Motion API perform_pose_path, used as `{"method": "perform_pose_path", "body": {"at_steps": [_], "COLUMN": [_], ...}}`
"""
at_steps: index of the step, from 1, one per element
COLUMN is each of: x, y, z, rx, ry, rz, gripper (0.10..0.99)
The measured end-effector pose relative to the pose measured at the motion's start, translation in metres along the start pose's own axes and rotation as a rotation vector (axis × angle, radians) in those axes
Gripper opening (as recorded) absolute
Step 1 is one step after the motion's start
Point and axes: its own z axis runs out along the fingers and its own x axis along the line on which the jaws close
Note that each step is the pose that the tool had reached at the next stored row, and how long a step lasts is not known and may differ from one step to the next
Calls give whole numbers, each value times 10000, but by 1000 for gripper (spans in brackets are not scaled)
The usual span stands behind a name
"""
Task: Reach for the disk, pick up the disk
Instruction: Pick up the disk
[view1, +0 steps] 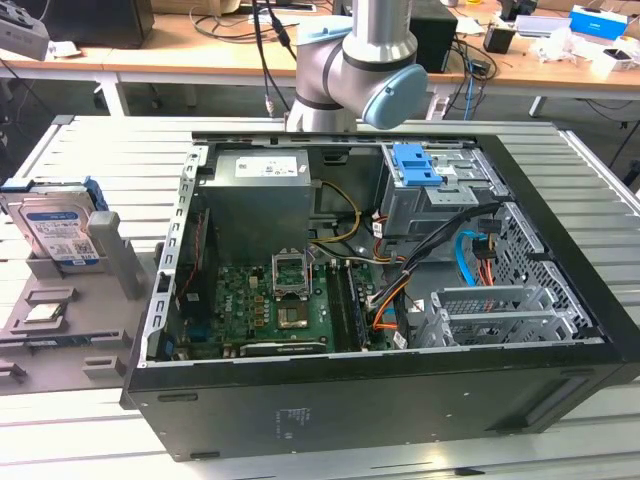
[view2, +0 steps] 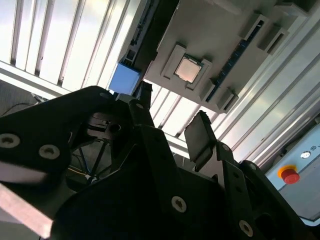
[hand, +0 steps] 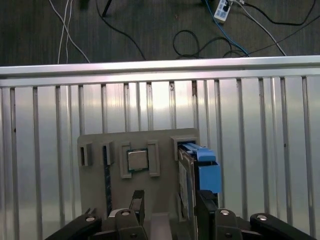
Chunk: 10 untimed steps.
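Silver metal disk (view1: 58, 232), blue plastic rails (hand: 209, 175); matt grey holder (view1: 82, 326).

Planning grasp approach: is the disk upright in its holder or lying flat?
Upright. In the exterior view the disk stands on edge in a slot of the grey holder, its label face vertical.

Cropped arm (view1: 350, 50), half-hidden disk (view1: 58, 225)
The exterior view's top edge cuts the arm; at that view's left the grey holder (view1: 115, 255) hides the disk's lower part; in the first wrist view the gripper (hand: 171, 197) covers its near end.
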Motion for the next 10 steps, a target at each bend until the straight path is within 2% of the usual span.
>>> {"method": "perform_pose_path", "body": {"at_steps": [2, 10], "x": [-46, -128], "y": [2, 5], "z": [0, 0], "rx": [1, 0], "ry": [0, 1], "rz": [-1, -2], "gripper": [545, 545]}}
